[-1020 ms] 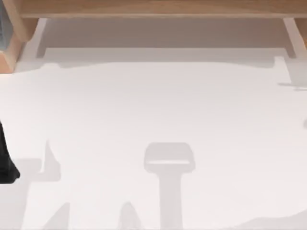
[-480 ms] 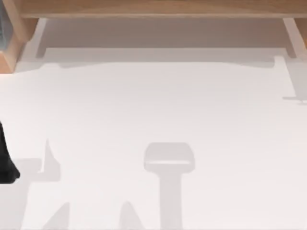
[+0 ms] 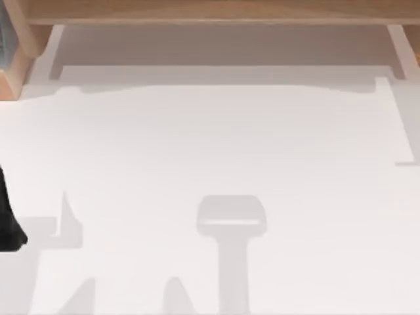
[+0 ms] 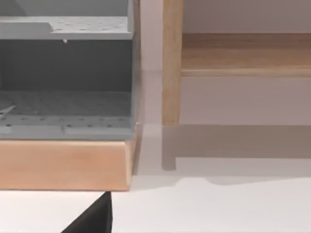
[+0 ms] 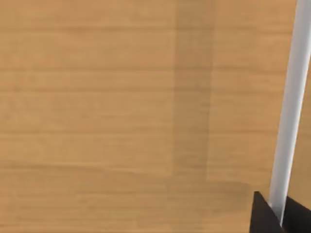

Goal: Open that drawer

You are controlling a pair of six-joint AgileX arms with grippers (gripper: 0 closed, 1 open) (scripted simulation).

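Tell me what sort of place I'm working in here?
Probably a rendered workshop bench: a white table set against wooden furniture, with a grey pegboard shelf unit beside it. The right gripper is at a pale bar on a wood panel.

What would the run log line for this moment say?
task: open drawer | right gripper: at white bar handle against wooden drawer front | left arm: parked at table's left edge
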